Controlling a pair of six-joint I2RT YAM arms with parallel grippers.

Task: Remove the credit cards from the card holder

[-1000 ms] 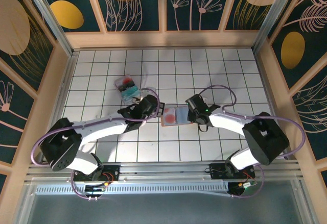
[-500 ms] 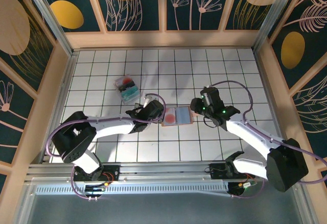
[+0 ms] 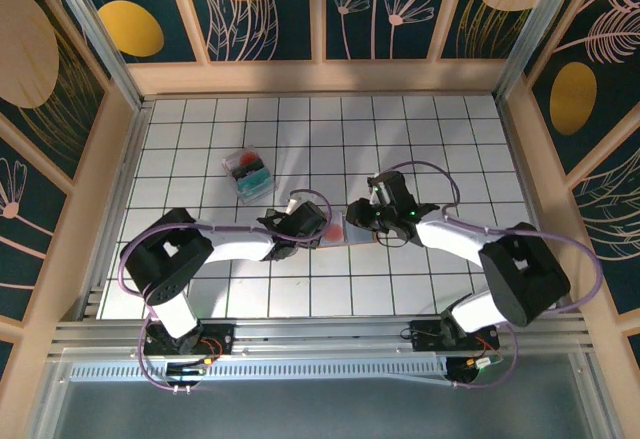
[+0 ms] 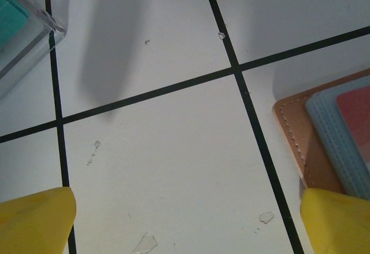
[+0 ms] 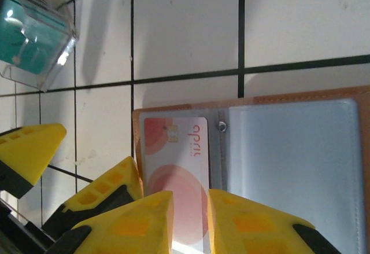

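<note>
The white-tiled worktop (image 3: 200, 129) carries the card holder (image 5: 289, 150), lying open mid-table. The left pincer (image 4: 188, 208) gapes wide at its edge. The right pincer (image 5: 189, 196), jaws narrowly apart, sits over the pocketed pink-red credit card (image 5: 173, 161); I can't tell if it grips.

White tabletop (image 3: 400, 129) with a black grid, boxed in by dark teal walls (image 3: 265, 19) (leaf patterns, gold ovals).

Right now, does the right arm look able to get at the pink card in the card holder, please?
Probably yes: its fingers flank one end of the pink card in the open card holder, with nothing in the way.
</note>
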